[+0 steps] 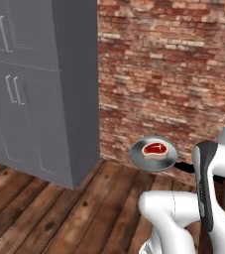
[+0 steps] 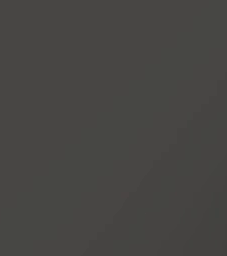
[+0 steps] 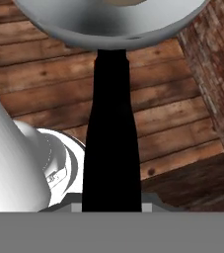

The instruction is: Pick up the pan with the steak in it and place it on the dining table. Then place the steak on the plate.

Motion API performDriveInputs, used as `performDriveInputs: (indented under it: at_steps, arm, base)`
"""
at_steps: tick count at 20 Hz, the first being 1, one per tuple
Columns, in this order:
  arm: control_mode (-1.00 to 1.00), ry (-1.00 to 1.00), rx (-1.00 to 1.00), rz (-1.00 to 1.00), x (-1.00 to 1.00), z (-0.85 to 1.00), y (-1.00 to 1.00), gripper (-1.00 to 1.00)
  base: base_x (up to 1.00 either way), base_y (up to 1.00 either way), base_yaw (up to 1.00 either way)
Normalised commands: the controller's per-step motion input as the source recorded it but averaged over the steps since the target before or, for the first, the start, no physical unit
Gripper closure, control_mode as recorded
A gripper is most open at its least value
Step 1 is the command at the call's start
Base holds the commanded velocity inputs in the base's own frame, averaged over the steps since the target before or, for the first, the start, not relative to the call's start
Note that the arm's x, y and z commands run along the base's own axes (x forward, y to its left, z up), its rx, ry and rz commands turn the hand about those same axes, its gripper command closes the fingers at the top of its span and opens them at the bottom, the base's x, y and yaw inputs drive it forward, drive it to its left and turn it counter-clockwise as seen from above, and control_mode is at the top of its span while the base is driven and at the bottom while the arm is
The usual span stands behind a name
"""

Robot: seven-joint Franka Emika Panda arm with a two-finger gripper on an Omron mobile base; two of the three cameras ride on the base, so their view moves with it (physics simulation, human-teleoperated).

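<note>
Left base view is showing the pan [image 1: 154, 154] hanging in mid-air over the wooden floor [image 1: 44, 213], with the steak [image 1: 153, 149] lying flat near its middle. A brick wall [image 1: 168, 74] is rising behind it and a tall grey cabinet [image 1: 34, 89] is standing to the left. The black handle [image 1: 186, 166] is running right from the pan and disappearing behind the white arm [image 1: 205, 188], so the grip itself is hidden there.

Hand view is looking straight along that handle [image 3: 111, 143]: the grey bowl of the pan [image 3: 108, 20] is sitting at the top, floorboards below, and the handle is running down to the bottom edge, where the gripper is clamped on its end; the finger tips themselves are not clearly showing. Right base view is giving nothing but flat dark grey, as if something is standing close in front of the lens.

No surface and no plate are appearing, so the carry seems to be under way with the set-down not yet near.

The risks are looking plain. The pan is being held far out on a long handle, so its weight could be twisting it in the grip; any roll or dip would send the loose steak sliding over the shallow rim onto the floor. The wall and cabinet are standing close, and a wide swing or a turn of the base could be knocking the pan against either. With one camera blind, that side is going unwatched.
</note>
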Motion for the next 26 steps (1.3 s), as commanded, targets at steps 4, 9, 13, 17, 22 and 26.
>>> performDriveInputs:
  at_steps: [4, 9, 13, 17, 22, 26]
  arm:
    - [1.00, 0.00, 0.00, 0.00, 0.00, 0.00, 0.00, 1.00]
    - [1.00, 0.00, 0.00, 0.00, 0.00, 0.00, 0.00, 1.00]
    - [1.00, 0.00, 0.00, 0.00, 0.00, 0.00, 0.00, 1.00]
    - [1.00, 0.00, 0.00, 0.00, 0.00, 0.00, 0.00, 1.00]
    - [1.00, 0.00, 0.00, 0.00, 0.00, 0.00, 0.00, 1.00]
    - [1.00, 0.00, 0.00, 0.00, 0.00, 0.00, 0.00, 1.00]
  base:
    - [-0.01, 0.00, 0.49]
    - [-0.02, 0.00, 0.49]
    - [-0.02, 0.00, 0.48]
    - [0.00, 0.00, 0.46]
    - [0.00, 0.00, 0.42]
    - [0.00, 0.00, 0.12]
